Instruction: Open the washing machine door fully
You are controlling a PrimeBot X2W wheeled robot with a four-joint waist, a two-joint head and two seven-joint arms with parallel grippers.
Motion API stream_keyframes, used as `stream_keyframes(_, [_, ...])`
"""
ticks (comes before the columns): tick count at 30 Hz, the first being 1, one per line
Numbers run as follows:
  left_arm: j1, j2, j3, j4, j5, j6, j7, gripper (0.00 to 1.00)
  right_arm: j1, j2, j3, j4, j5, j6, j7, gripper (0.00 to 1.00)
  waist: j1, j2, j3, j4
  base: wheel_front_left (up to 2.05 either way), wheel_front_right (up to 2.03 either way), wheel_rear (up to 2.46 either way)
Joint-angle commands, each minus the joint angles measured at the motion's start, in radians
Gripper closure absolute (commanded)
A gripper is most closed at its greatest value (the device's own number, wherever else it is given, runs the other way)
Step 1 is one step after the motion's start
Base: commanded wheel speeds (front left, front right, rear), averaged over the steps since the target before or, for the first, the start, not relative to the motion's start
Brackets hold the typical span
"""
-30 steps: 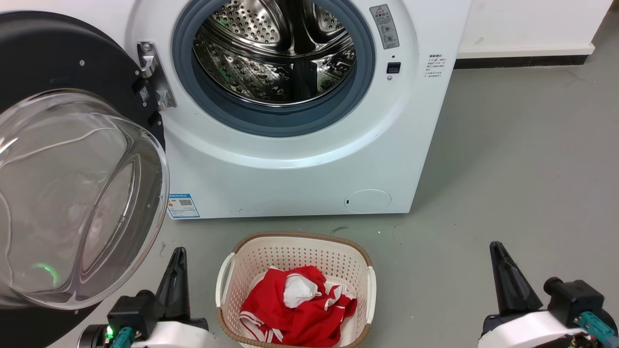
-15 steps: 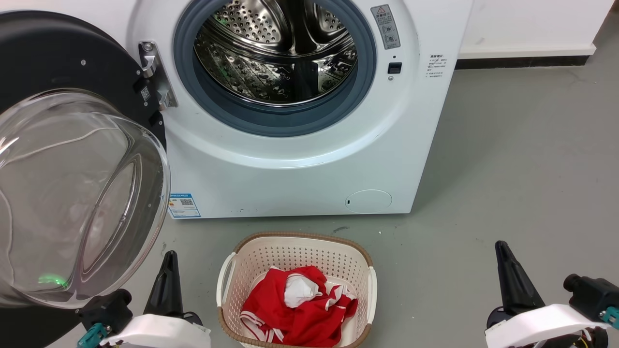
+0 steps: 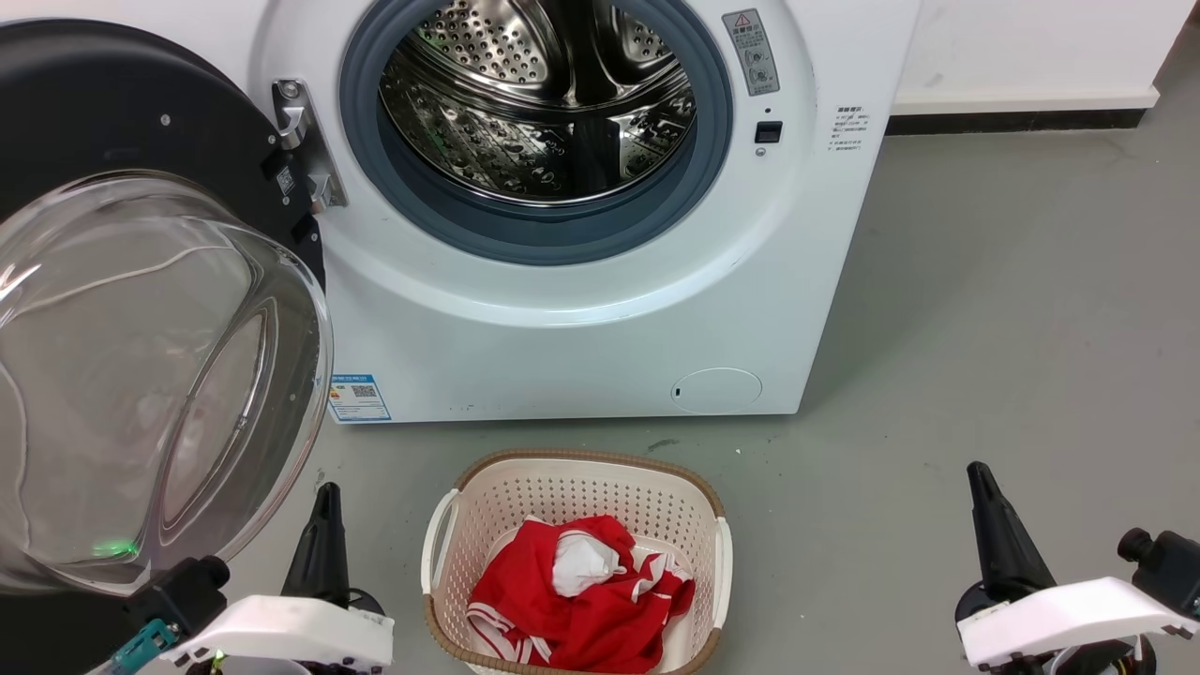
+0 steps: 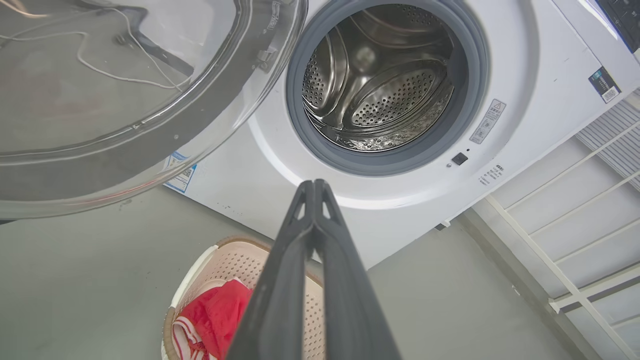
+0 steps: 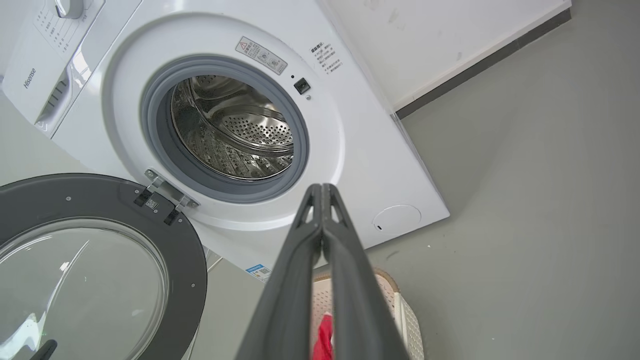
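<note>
One washing machine is standing across the upper middle of the head view, with its steel drum showing. One washing machine door is hanging open at the left of the frame. It is attached by its metal hinge at its right edge, on the machine's front. The round door's inner face is turning toward the camera, its clear glass bowl bulging out toward the lower right. One pale basket is sitting on the floor at lower centre, below the machine, and is holding one red and white bundle of cloth.

Two grippers are showing. The left gripper is pointing up at lower left, just beside the glass bowl's lower edge but apart from it. The right gripper is pointing up at lower right, well apart from everything. In the wrist views, the left fingers and right fingers are pressing together, gripping nothing.
</note>
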Motion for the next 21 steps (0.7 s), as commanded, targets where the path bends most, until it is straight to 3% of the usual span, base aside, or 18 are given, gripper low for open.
stream_keyframes(1, [-0.031,0.002,0.006,-0.008,-0.038,-0.007,0.008,1.00,-0.033,-0.010,-0.003,-0.007,0.041,0.000,0.006,1.00,0.0000,0.0000,0.000,0.000,0.00,0.00,0.00])
stream_keyframes(21, [-0.058,0.002,0.025,0.018,-0.310,-0.025,0.076,1.00,-0.061,-0.014,-0.017,0.026,0.316,0.000,0.053,1.00,0.0000,0.0000,0.000,0.005,0.00,0.00,0.00])
